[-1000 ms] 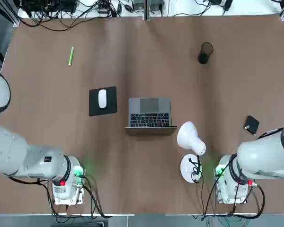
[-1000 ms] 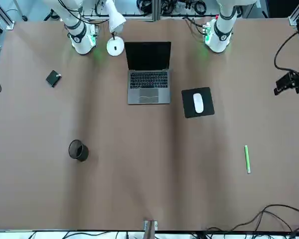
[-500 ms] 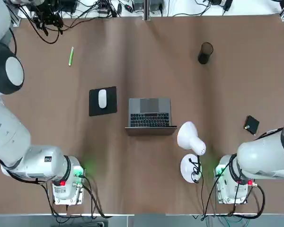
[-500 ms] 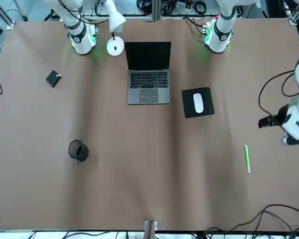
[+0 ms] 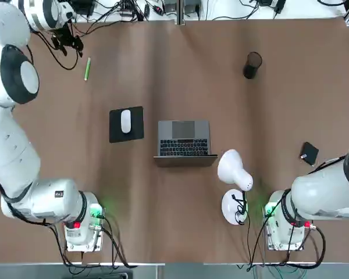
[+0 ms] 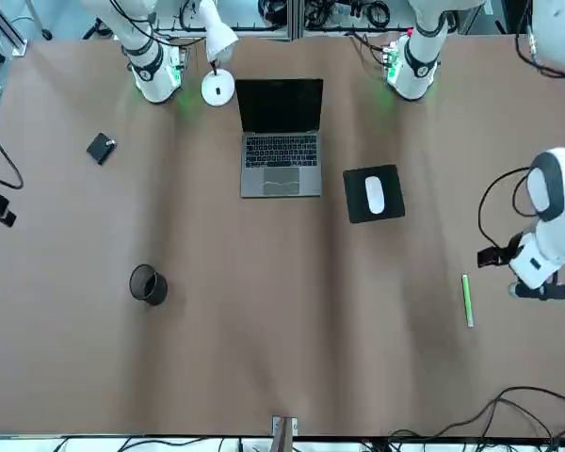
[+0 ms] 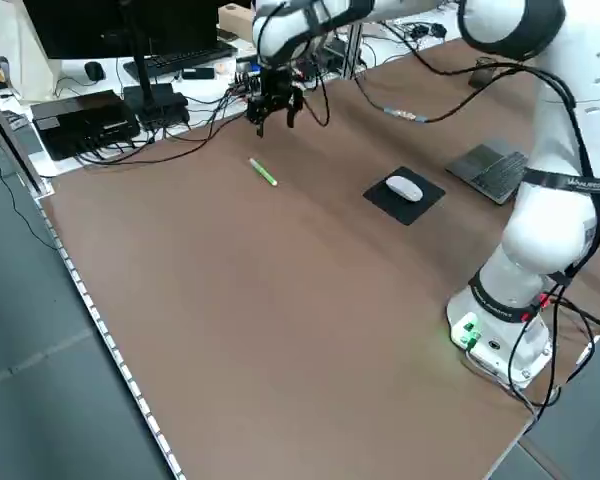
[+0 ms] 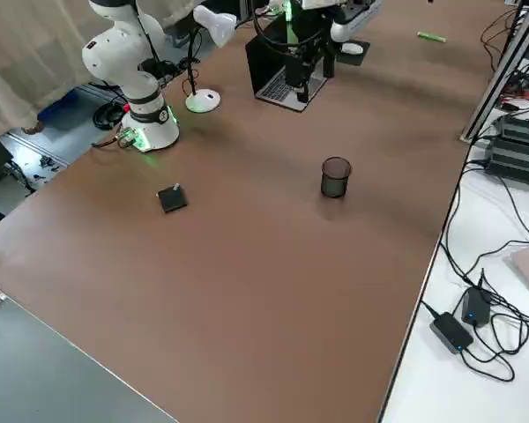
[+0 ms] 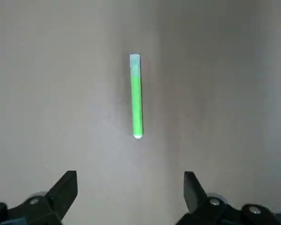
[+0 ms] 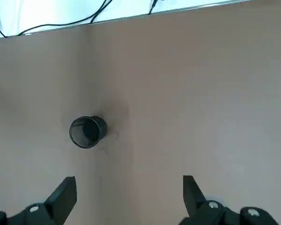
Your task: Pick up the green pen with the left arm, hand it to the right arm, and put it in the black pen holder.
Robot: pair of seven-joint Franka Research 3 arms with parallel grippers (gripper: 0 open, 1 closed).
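Swung in over the desk's far left corner within the last second, the left hand (image 5: 70, 42) hangs with fingers spread wide, empty, just beside the green pen (image 5: 87, 68), which lies flat pointing away from the robot. Well apart, the right hand (image 10: 130, 199) gapes above the empty holder (image 5: 252, 64).
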